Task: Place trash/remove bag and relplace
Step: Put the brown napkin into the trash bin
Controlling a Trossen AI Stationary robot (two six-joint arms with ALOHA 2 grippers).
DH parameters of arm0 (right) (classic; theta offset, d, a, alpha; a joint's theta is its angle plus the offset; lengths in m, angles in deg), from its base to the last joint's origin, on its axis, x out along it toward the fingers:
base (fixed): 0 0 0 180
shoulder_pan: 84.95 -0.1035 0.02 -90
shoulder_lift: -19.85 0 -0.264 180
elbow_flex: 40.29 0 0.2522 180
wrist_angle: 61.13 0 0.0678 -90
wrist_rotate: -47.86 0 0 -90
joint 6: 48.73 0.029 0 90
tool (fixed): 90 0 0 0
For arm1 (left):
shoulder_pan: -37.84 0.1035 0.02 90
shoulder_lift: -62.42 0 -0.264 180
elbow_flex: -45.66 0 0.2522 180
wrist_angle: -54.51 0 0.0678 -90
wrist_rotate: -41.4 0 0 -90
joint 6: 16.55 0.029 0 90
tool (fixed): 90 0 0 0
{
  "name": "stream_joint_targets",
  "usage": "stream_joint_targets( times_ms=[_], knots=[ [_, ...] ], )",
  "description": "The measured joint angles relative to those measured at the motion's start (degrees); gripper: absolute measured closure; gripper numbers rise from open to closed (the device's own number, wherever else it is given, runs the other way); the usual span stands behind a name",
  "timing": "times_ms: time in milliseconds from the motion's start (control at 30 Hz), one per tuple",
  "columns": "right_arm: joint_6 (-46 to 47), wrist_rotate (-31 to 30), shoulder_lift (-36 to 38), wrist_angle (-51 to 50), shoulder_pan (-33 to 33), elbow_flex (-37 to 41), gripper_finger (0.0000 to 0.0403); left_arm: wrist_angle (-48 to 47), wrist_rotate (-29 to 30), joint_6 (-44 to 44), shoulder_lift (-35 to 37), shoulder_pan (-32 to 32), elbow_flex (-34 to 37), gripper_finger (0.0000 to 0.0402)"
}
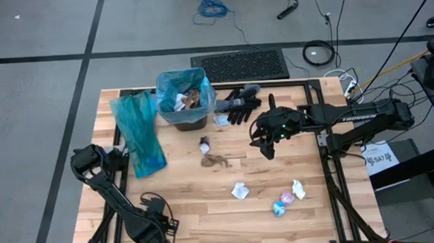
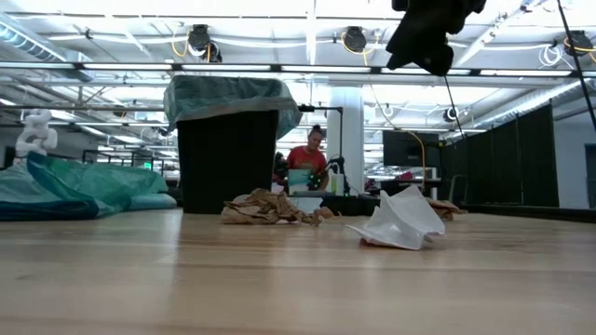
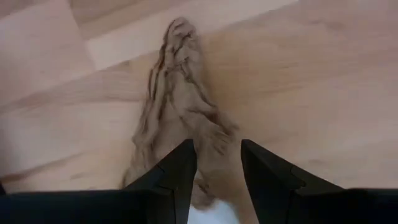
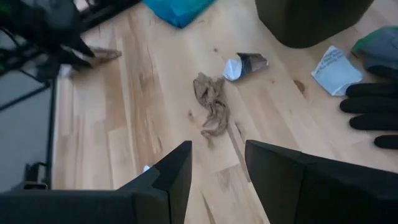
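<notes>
The right gripper (image 1: 266, 143) hangs released and empty above the table (image 1: 184, 212), beside the black gloves (image 1: 240, 105). The left gripper (image 3: 214, 165), parted, straddles brown trash (image 3: 180, 99). More trash (image 1: 217, 161) lies near the bin (image 1: 184, 101).

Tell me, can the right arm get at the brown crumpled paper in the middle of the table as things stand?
Probably yes. The right gripper hangs above the table with fingers apart, beside the brown crumpled paper, and the wood between them looks bare.
</notes>
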Motion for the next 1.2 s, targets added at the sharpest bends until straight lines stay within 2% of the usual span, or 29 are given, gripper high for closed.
stream_joint_targets(
  times_ms=[133,233,300,400,433,600,767,933,1100,1200],
  knots=[
    [2.15,-0.08,0.0,2.43,0.0,0.0,0.0261,3.88,-2.91,-0.87,0.58,0.2,5.2,0.0268],
    [3.13,-0.16,0.0,4.75,0.0,-0.02,0.0261,6.34,-3.06,2.28,1.04,0.92,7.29,0.0279],
    [3.53,-0.26,0.0,5.78,0.0,-0.02,0.0261,7.09,-3.42,4.43,1.52,1.54,7.47,0.0305],
    [3.54,-0.36,0.0,7.38,0.0,0.0,0.0261,7.71,-3.79,5.91,3.04,2.38,7.39,0.0375],
    [3.54,-0.37,0.0,7.64,0.0,-0.02,0.0261,6.76,-3.38,6.05,3.68,2.53,7.35,0.0387],
    [2.92,-0.52,0.0,7.66,0.02,-0.02,0.0261,-2.44,-2.04,7.19,8.22,4.79,6.07,0.0395],
    [1.7,-0.49,0.0,7.55,0.0,-0.02,0.0261,-12.04,4.51,11.79,15.9,9.0,3.17,0.0398],
    [0.99,-0.49,0.0,7.54,0.02,-0.02,0.0261,-20.43,14.39,17.32,24.71,14.96,-1.42,0.0398],
    [0.53,-0.45,-0.1,7.54,0.0,-0.02,0.0261,-24.41,25.52,27.4,30.3,22.55,-8.14,0.0399],
    [0.63,-0.42,-0.58,7.55,0.02,-0.02,0.0261,-24.22,29.58,36.12,31.41,28.08,-12.93,0.0399]
  ],
)
